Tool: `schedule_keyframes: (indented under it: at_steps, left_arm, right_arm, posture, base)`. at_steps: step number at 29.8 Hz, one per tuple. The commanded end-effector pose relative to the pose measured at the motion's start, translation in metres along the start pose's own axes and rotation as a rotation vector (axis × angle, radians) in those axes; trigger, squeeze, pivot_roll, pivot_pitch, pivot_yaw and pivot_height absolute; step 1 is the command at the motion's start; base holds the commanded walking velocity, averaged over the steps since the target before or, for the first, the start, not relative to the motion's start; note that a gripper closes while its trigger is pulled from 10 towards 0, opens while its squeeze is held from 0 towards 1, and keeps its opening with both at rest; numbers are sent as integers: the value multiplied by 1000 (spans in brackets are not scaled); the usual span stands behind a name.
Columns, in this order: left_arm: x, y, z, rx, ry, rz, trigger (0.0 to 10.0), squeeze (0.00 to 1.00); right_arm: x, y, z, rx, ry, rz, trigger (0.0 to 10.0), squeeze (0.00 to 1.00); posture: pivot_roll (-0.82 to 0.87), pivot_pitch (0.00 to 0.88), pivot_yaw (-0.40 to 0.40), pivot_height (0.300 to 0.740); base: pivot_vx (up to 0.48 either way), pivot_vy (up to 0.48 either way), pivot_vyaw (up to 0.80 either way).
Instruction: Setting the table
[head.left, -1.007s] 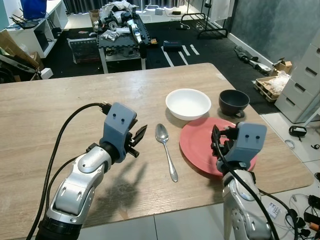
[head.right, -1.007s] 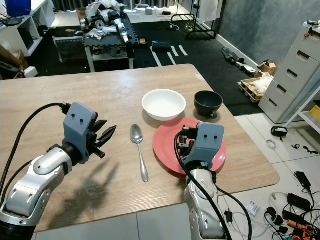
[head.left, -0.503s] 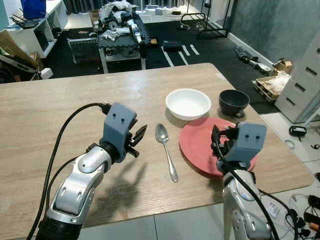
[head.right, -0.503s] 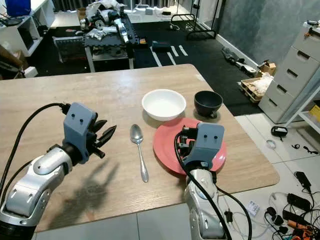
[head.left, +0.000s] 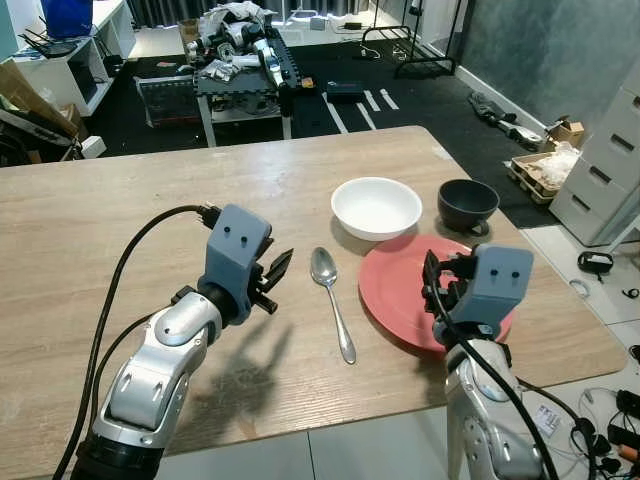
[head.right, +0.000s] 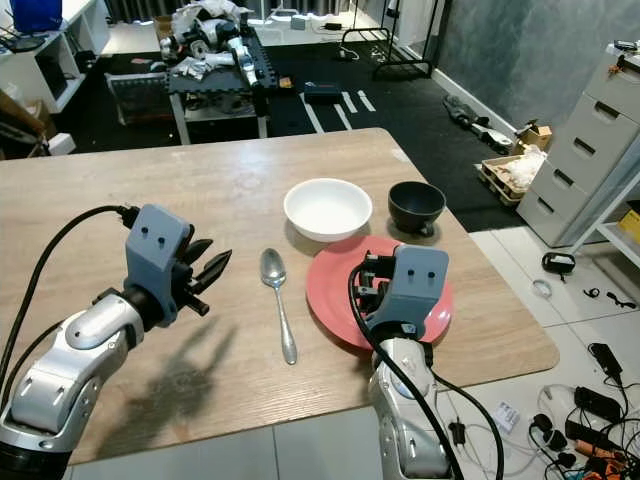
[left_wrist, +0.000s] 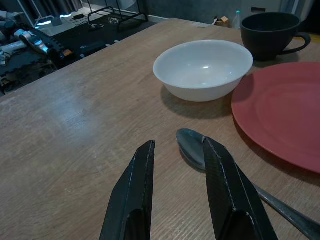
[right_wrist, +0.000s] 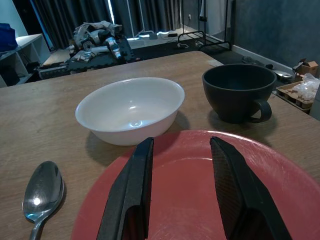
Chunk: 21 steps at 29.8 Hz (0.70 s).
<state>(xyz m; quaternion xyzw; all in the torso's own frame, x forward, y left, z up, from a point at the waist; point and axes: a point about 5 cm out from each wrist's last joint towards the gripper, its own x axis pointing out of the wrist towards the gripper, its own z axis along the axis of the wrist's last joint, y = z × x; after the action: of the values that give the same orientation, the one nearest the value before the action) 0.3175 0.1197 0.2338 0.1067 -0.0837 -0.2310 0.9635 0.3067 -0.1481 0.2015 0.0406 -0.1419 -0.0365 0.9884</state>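
Spoon (head.left: 331, 298) lies on the desk (head.left: 120, 210) just left of the red plate (head.left: 400, 290), and the left end effector (head.left: 274, 282), fingers apart, hovers beside its bowl, needing a short reach, while the right end effector (head.left: 445, 285), fingers apart, hangs over the plate.

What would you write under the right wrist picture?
Open right gripper hovering over the red plate, facing the white bowl and black cup.

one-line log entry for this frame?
left gripper: open, beside spoon | right gripper: open, over red plate | white bowl, black cup: untouched
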Motion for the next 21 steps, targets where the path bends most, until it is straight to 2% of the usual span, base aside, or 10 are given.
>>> schedule_keyframes:
  at_steps: [1,21]
  left_arm:
    - [-1,1,-6,-10,20,3,10000,0]
    - [0,1,-6,-8,16,0,10000,0]
  right_arm:
    - [0,1,-3,1,12,5,10000,0]
    - [1,1,-3,0,9,9,10000,0]
  posture:
    - [92,106,132,740]
    - [89,93,132,740]
  base:
    - [0,0,0]
    - [0,0,0]
